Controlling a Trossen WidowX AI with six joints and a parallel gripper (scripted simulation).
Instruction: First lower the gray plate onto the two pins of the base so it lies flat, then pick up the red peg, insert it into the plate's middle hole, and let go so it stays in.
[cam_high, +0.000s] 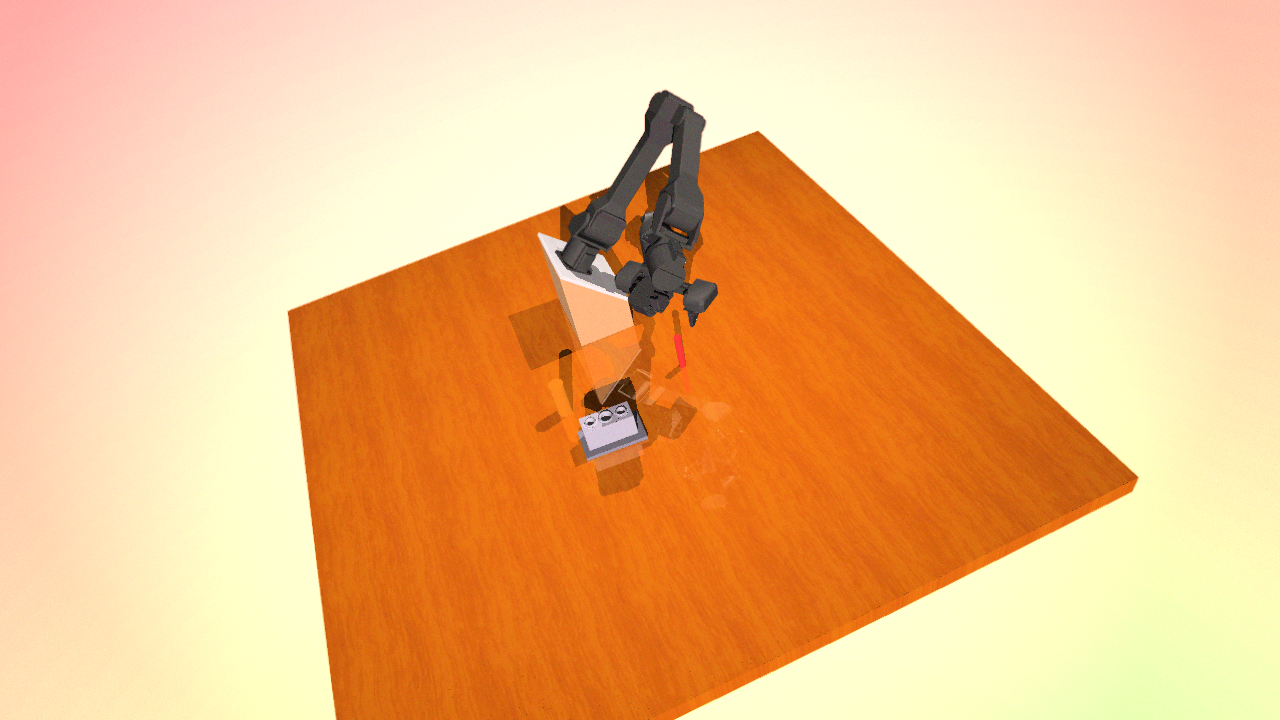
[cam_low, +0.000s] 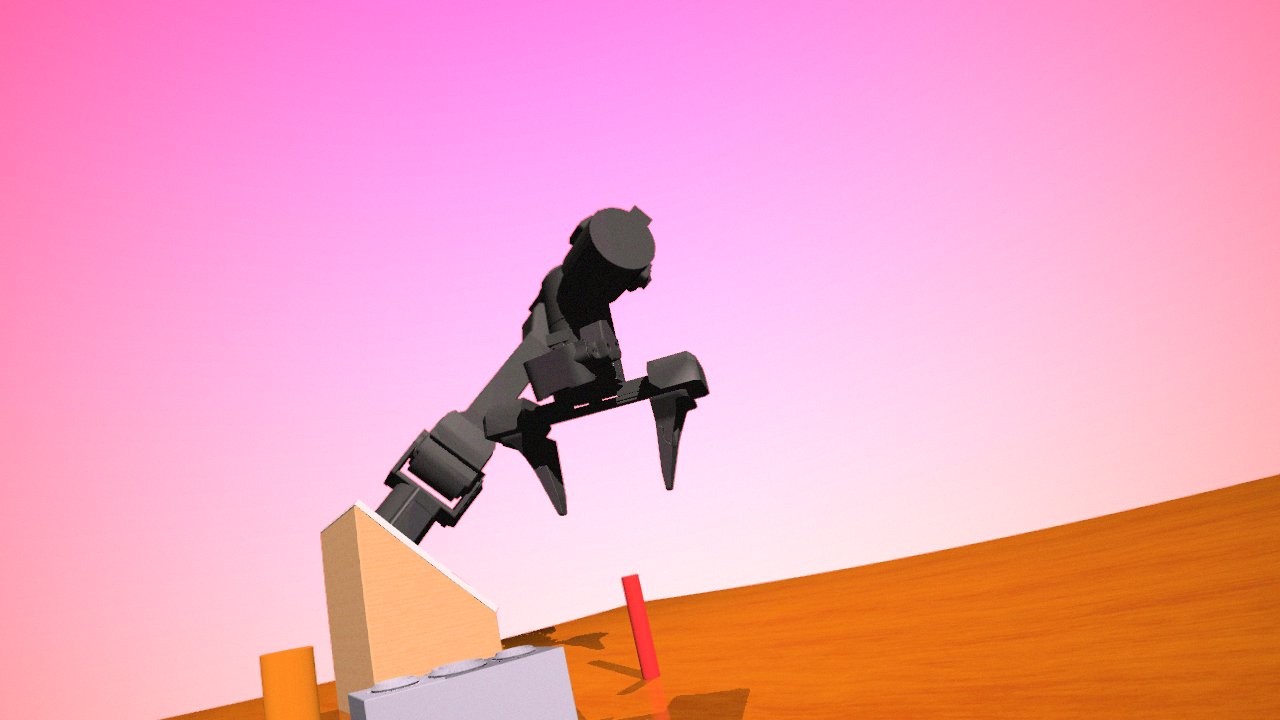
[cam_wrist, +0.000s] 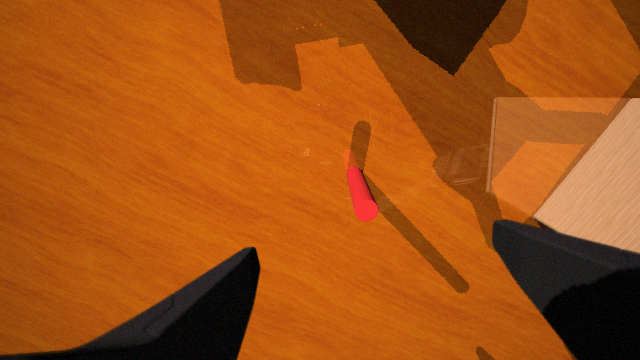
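Observation:
The gray plate (cam_high: 611, 433) (cam_low: 465, 694) rests low on the darker gray base (cam_high: 617, 447) in the top view, with its row of three holes facing up. It looks level with the base. The pins are hidden, and no peg stands in the middle hole. The red peg (cam_high: 680, 351) (cam_low: 640, 626) (cam_wrist: 361, 192) stands upright on the table, apart from the plate. My gripper (cam_high: 669, 313) (cam_low: 616, 502) (cam_wrist: 371, 245) is open and empty, well above the table. In the wrist view the peg shows between and just beyond the fingertips.
An orange cylinder (cam_high: 560, 398) (cam_low: 290, 685) stands close beside the plate, on the side away from the peg. The arm's wedge-shaped wooden mount (cam_high: 601, 313) (cam_low: 429, 608) (cam_wrist: 600, 200) stands behind the plate. The table (cam_high: 805, 447) (cam_low: 984, 608) (cam_wrist: 125, 150) is glossy and shows shadows and reflections.

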